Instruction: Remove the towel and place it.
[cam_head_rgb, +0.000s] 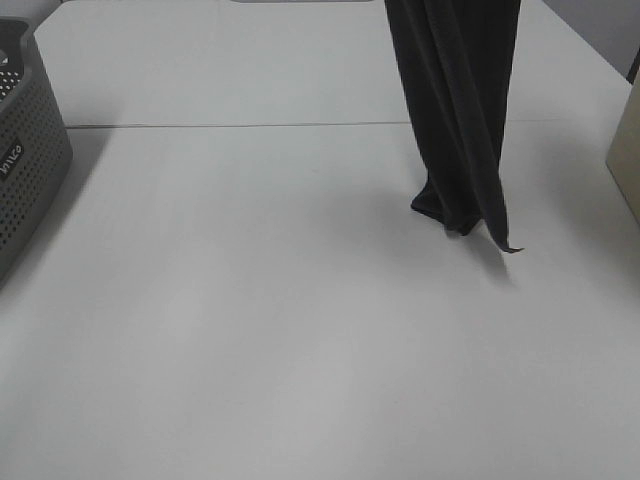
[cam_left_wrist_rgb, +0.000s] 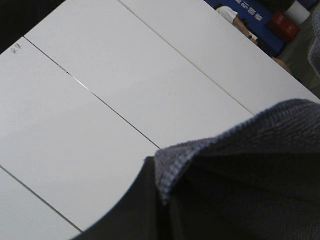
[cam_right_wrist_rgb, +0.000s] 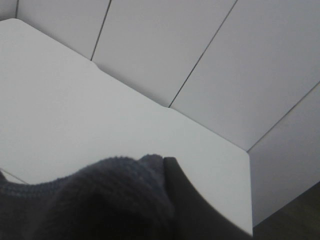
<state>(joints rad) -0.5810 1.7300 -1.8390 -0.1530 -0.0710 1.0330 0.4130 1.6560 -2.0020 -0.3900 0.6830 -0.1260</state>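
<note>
Starting at the near edge, the bench is plain white, and nothing of the task lies on this side. Farther in, toward the right edge, the low end of the towel hangs in dark folds. One corner trails out just over the surface. I cannot tell whether it touches or sits a hair above. At about the same depth, a grey perforated basket stands on the left edge, well apart from the cloth. A pale box-like thing shows at the right edge. Behind the towel's low end, the seam runs across the bench. The towel rises past the far edge and out of the high view.

In both wrist views terry cloth is bunched right up against the lens. Only a smooth dark form shows beside it for the left gripper, and the same for the right gripper. Both are clamped on the cloth. The hanging cloth also suggests a hold from above.

I judge the lift is done and the placing is in hand. Next I would carry the towel over the open middle, then lower and sweep it so it lays out flat rather than piling up.
</note>
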